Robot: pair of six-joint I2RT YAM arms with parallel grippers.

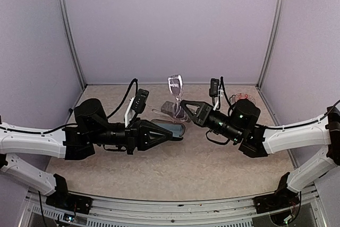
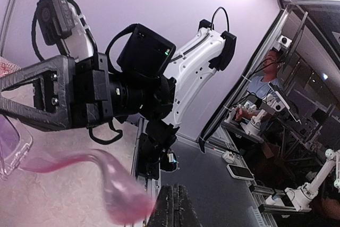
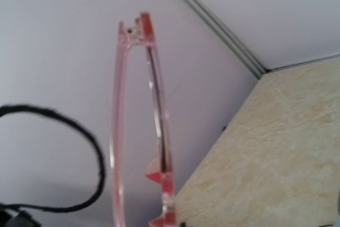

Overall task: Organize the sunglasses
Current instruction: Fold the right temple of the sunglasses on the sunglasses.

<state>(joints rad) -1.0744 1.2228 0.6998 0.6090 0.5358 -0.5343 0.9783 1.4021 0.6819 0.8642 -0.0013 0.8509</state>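
Clear pink sunglasses (image 1: 175, 84) stand upright in the air above the back centre of the table (image 1: 212, 168). The front frame is uppermost and one temple arm reaches out to the left. The right gripper (image 1: 184, 104), reaching in from the right, pinches the pair at its middle (its wrist camera sees the frame edge-on and close up against the rear wall). Just in front, the left gripper (image 1: 179, 138) points rightward with its fingers drawn together. Its tip is over the right end of a dark-rimmed case (image 1: 162, 127) with a bluish inside, which lies on the table. The pink temple end hangs near that tip, but whether the two touch cannot be told. A grey box (image 1: 169, 107) sits behind the case, beside the held pair. A small red tangle (image 1: 245, 97) lies near the table's back right corner.
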